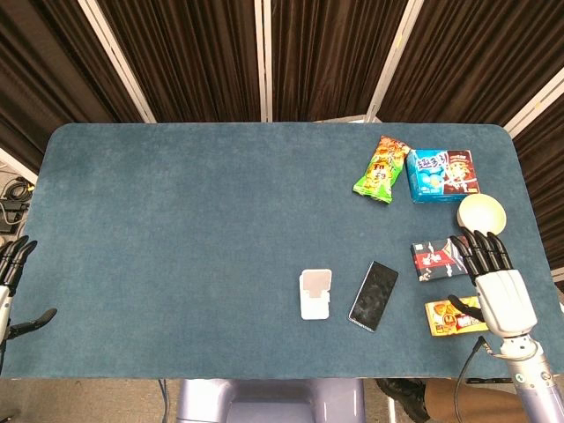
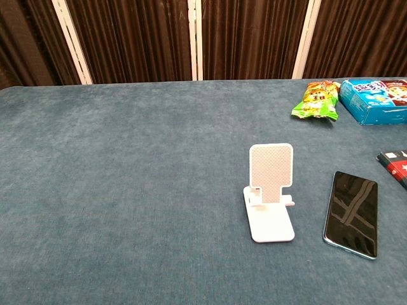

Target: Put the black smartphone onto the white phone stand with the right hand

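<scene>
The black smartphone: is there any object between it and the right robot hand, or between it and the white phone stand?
Yes, on the side of the right hand. The black smartphone lies flat just right of the white phone stand, bare table between them. The right robot hand hovers over snack packets further right, and these lie partly between it and the phone.

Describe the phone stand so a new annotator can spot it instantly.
Start at the near edge of the blue table, a little right of centre. The white phone stand sits there, empty, with the black smartphone lying flat just to its right. It is the only white upright piece: a flat base with a raised, textured back plate, unlike the colourful snack packs further right.
</scene>
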You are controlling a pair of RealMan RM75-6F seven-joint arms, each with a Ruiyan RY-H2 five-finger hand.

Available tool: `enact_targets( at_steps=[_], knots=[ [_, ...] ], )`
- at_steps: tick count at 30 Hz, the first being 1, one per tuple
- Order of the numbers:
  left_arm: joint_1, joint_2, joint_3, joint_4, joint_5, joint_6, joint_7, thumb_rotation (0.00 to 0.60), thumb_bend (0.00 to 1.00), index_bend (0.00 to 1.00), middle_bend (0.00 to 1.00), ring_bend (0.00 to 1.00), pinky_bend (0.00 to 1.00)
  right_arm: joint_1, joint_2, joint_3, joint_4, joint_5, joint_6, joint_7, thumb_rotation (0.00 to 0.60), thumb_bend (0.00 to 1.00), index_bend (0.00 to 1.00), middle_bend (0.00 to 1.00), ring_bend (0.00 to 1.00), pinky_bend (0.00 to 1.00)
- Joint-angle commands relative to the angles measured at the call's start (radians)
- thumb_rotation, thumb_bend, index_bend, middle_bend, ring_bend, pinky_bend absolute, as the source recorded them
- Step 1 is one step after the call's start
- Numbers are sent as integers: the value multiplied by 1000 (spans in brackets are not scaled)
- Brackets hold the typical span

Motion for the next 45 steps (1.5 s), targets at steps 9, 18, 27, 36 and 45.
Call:
enact_targets(
  at_steps=[9,18,27,36,45],
  knots=[
    [-7,0,-8,2,-18,-15,-4,600,0,0,0,0,0,82,31,-56,43,-101,-198,99,600,0,0,0,0,0],
    [-28,-19,-23,13,-72,-61,38,600,0,0,0,0,0,276,15,-129,223,-313,-439,28,600,0,0,0,0,0],
    [-51,-47,-40,23,-138,-107,94,600,0,0,0,0,0,411,-63,-202,425,-533,-400,76,600,7,0,13,0,0],
    [-77,-75,-58,45,-211,-157,137,600,0,0,0,0,0,510,-193,-244,662,-644,-328,103,600,1,0,2,0,0],
    [-88,-84,-62,55,-237,-174,149,600,0,0,0,0,0,536,-256,-268,766,-645,-305,128,600,0,0,1,0,0]
  ],
)
